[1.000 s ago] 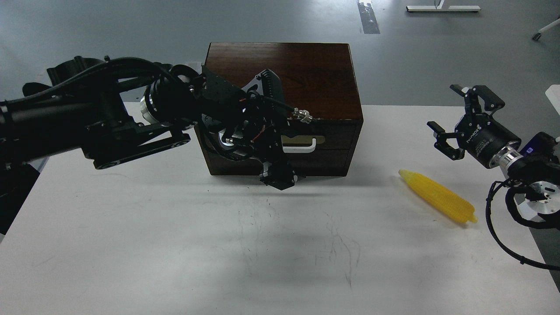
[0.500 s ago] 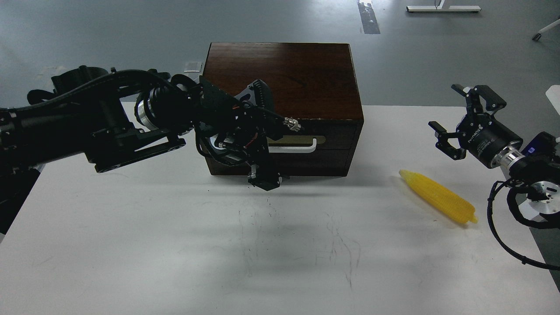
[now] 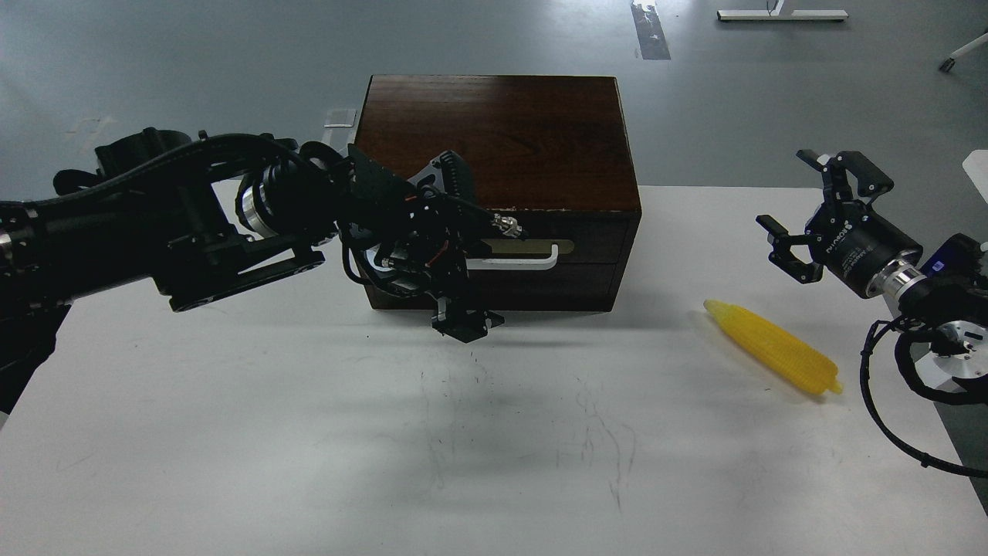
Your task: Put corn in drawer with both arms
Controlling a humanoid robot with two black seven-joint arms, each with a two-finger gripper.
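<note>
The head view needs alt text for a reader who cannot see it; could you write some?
A closed drawer fronts a dark wooden cabinet on a white table, the left gripper before it. The corn lies near the open right gripper.

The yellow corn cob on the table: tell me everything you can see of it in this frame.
The bright yellow plastic corn cob is a tapered piece ridged with rows of kernels, with a paler pointed tip toward the dark wooden cabinet and a small nub at its wider end. It lies flat on the white table, set diagonally, tip up-left, wide end down-right, well to the right of the cabinet. Nothing but the table touches it. The open right gripper hangs above it, apart from it.
</note>
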